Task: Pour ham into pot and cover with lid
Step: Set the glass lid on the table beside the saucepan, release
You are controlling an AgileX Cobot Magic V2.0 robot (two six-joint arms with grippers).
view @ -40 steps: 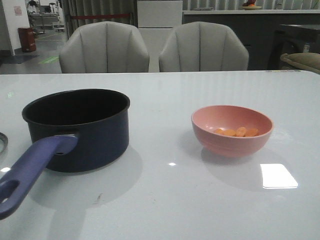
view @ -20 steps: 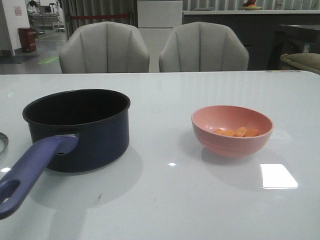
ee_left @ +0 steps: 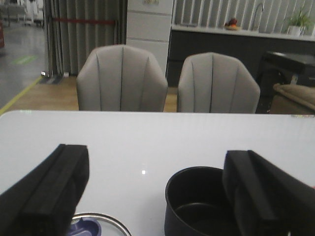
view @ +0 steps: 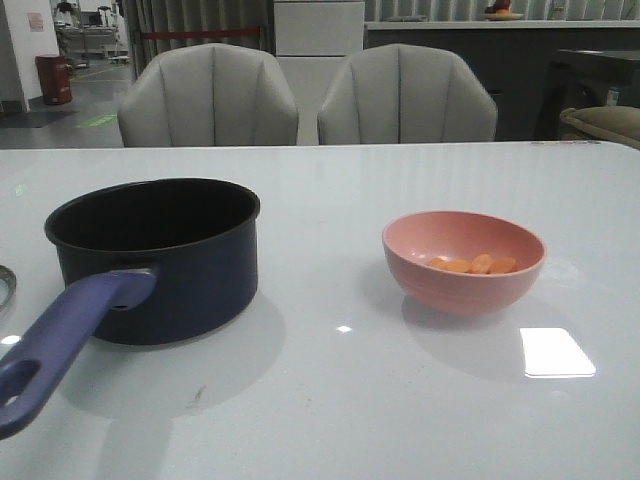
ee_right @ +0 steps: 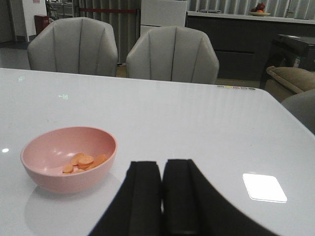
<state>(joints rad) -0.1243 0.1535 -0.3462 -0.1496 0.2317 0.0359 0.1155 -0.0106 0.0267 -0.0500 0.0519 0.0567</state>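
Observation:
The dark navy pot (view: 155, 255) stands on the left of the white table, its purple-blue handle (view: 60, 340) pointing toward the near left. It looks empty. The ham (view: 475, 265), a few orange slices, lies in the pink bowl (view: 465, 285) on the right. Only an edge of the lid (view: 4, 285) shows at the far left. Neither gripper is in the front view. In the left wrist view my left gripper (ee_left: 157, 157) is open wide above the table, with the pot (ee_left: 197, 206) and the lid (ee_left: 106, 223) below it. My right gripper (ee_right: 162, 164) is shut and empty, beside the bowl (ee_right: 69, 169) with the ham (ee_right: 83, 161).
Two grey chairs (view: 300, 95) stand behind the table's far edge. A bright light reflection (view: 555, 352) lies on the table at the near right of the bowl. The glossy table (view: 330, 400) runs between pot and bowl.

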